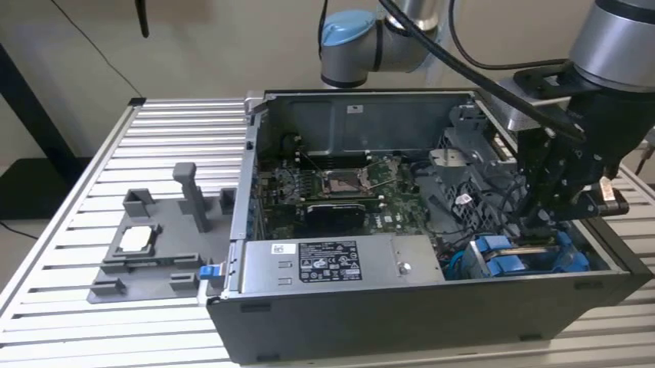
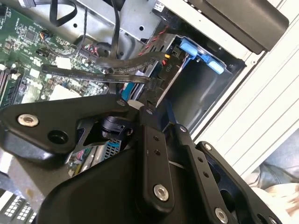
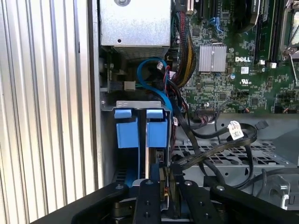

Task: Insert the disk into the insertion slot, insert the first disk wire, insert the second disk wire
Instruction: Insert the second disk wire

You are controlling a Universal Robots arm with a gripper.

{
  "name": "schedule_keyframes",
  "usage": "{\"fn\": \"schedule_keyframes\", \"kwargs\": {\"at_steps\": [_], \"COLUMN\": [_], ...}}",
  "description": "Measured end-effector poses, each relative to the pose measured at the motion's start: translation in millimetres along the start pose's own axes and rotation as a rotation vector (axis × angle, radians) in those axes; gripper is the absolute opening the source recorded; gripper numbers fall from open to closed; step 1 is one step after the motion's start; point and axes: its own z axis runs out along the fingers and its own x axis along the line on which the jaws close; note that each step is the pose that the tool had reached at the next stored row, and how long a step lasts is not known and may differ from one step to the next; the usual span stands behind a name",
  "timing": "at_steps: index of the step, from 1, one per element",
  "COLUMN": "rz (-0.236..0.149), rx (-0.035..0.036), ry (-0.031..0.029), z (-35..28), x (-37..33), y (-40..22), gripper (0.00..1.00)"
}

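1. Bright blue plastic marks the disk (image 1: pixel 524 257), which sits on edge in the insertion slot (image 1: pixel 573 264) at the front corner of the computer case (image 1: pixel 409 322), on the exterior view's right.
2. In the first wrist view the disk's (image 3: pixel 150 154) two blue carrier tabs stand side by side under a grey metal bracket, with the thin edge of the drive running down between them toward the gripper.
3. The gripper (image 1: pixel 539 222) reaches down into the case directly above the disk, its black body hanging from the silver arm (image 1: pixel 614 38).
4. In the first wrist view the gripper (image 3: pixel 164 179) has its jaws drawn close together around a small dark connector at the rear edge of the disk; whether they actually pinch it I cannot tell.
5. In the second wrist view the gripper (image 2: pixel 152 91) tip meets a flat black cable (image 2: pixel 93 74) that crosses the view, just beside the blue tabs (image 2: pixel 196 53).
6. Loose black wires (image 3: pixel 224 135) loop over the perforated metal floor next to the slot, one carrying a white tag.
7. The grey power-supply box (image 1: pixel 327 264) lies along the front wall of the case, beside the disk.
8. A grey fixture tray (image 1: pixel 153 245) rests on the ribbed metal surface (image 1: pixel 61 268), on the exterior view's left, well apart from the gripper.
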Motion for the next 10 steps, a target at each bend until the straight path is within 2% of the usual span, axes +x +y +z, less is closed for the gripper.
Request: {"fn": "schedule_keyframes", "kwargs": {"at_steps": [3,10], "rz": [0.000,0.001], "rx": [0.0000,0.0000], "ry": [-0.0002,0.0000], "z": [-2.2,-3.0], "x": [0.0,-0.1], "y": [-0.2,-0.3], "gripper": [0.24,0.24]}}
